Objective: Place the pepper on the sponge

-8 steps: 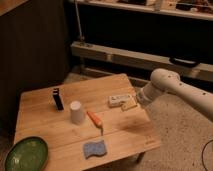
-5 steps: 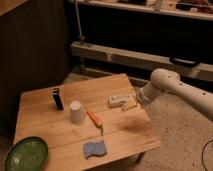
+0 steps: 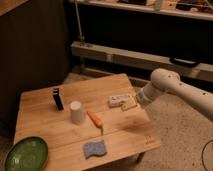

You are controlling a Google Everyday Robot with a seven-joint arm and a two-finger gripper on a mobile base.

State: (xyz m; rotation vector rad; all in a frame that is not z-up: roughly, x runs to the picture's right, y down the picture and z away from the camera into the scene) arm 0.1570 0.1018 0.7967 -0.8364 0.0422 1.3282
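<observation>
The orange-red pepper [image 3: 94, 118] lies on the wooden table [image 3: 45, 129] just right of the white cup, its pale stem tip pointing toward the front. The blue-grey sponge [image 3: 95, 149] lies flat near the table's front edge, a short way below the pepper and apart from it. My gripper [image 3: 129, 105] hovers at the table's right side, well to the right of the pepper. The white arm reaches in from the right.
A white cup [image 3: 76, 112] stands mid-table, a small black object [image 3: 58, 99] upright to its left. A green plate [image 3: 26, 154] sits at the front left corner. The white-and-tan flat box [image 3: 120, 100] lies near the right edge. A dark shelf runs behind.
</observation>
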